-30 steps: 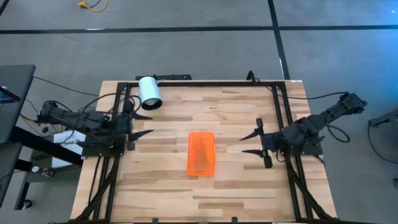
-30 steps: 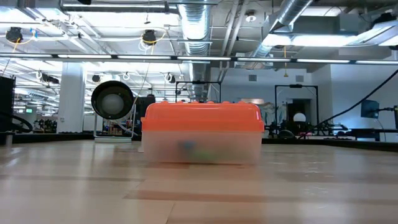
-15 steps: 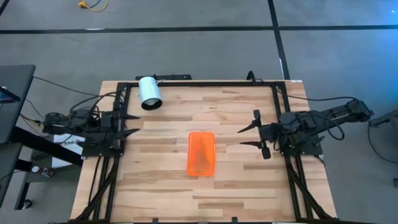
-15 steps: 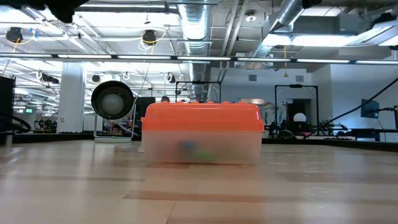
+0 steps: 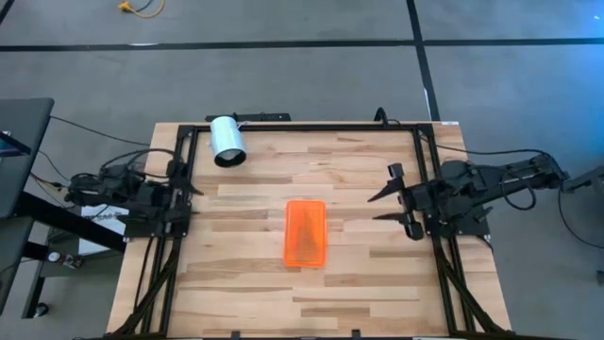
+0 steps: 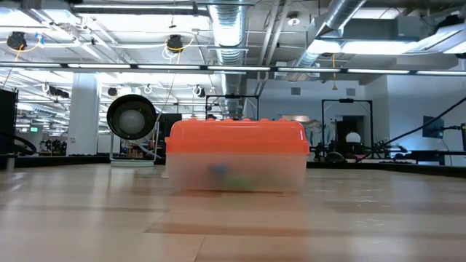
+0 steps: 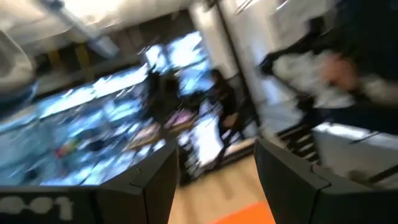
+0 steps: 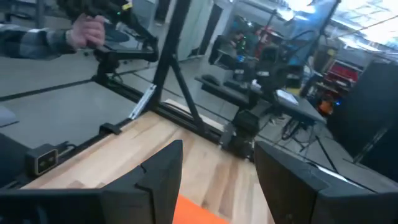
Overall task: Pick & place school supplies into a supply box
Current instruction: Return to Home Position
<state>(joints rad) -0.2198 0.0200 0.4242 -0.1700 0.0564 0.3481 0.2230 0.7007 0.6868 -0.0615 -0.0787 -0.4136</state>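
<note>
Supply box (image 5: pixel 305 232), one, mid-table, left end effector (image 7: pixel 215 167) half open, right end effector (image 8: pixel 218 150) half open

supply box (image 5: pixel 305 232) at centre of table (image 5: pixel 368 283), cylinder (image 5: pixel 226 141) near its far left corner

Left arm (image 5: pixel 132 194) and right arm (image 5: pixel 467 194) are held high at their sides, jaws apart

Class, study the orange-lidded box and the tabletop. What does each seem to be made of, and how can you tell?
Supply box: lid looks like smooth opaque orange plastic, evenly coloured with rounded moulded edges; body probably frosted translucent plastic, blurred colours showing through. Tabletop: likely wood, pale jointed strips with visible grain.
</note>
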